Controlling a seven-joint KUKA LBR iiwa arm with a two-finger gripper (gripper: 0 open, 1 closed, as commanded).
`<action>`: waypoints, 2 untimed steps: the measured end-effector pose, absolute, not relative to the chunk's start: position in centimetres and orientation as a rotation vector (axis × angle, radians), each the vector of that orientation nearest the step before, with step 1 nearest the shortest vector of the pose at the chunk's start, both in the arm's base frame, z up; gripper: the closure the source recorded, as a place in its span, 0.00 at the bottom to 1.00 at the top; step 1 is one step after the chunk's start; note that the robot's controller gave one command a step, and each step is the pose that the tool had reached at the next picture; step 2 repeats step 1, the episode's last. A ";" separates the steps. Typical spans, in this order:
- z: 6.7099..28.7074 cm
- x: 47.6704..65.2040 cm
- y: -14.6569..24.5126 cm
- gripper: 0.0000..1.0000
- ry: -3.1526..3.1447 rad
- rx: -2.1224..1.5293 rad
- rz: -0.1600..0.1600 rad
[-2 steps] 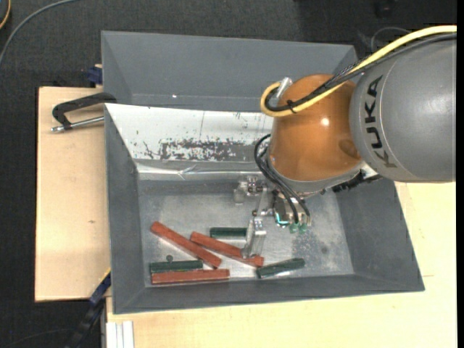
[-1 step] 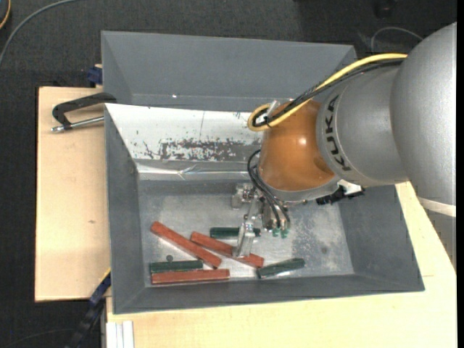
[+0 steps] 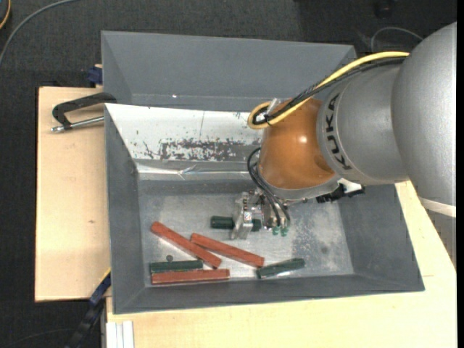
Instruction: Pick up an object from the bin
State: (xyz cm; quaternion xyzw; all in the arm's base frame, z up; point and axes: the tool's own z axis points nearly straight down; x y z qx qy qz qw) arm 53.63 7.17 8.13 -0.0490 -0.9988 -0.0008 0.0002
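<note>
Grey arm [image 3: 384,114] enters from the right, "KUKA" readable in black on its side. Grey metal bin [image 3: 122,216], far wall scuffed. Orange cover [image 3: 290,151] at the wrist, yellow cable [image 3: 348,68] running over it. Gripper [image 3: 259,222] low over mid floor; cannot tell how wide it is or whether anything is held. Short dark green block [image 3: 220,223] lies just left of the gripper; contact unclear. Near-left of the floor is a loose group: two long red sticks [image 3: 181,242] [image 3: 227,250] slanting and overlapping, a third red stick [image 3: 190,275] flat along the near wall, and a dark green stick [image 3: 175,265] just above it. Another dark green stick [image 3: 280,268] lies near-right of the group. No labels on the sticks.
</note>
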 end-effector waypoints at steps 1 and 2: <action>22.0 53.9 6.3 1.00 -3.151 -0.178 -0.005; 22.0 53.9 6.3 1.00 -3.151 -0.178 -0.005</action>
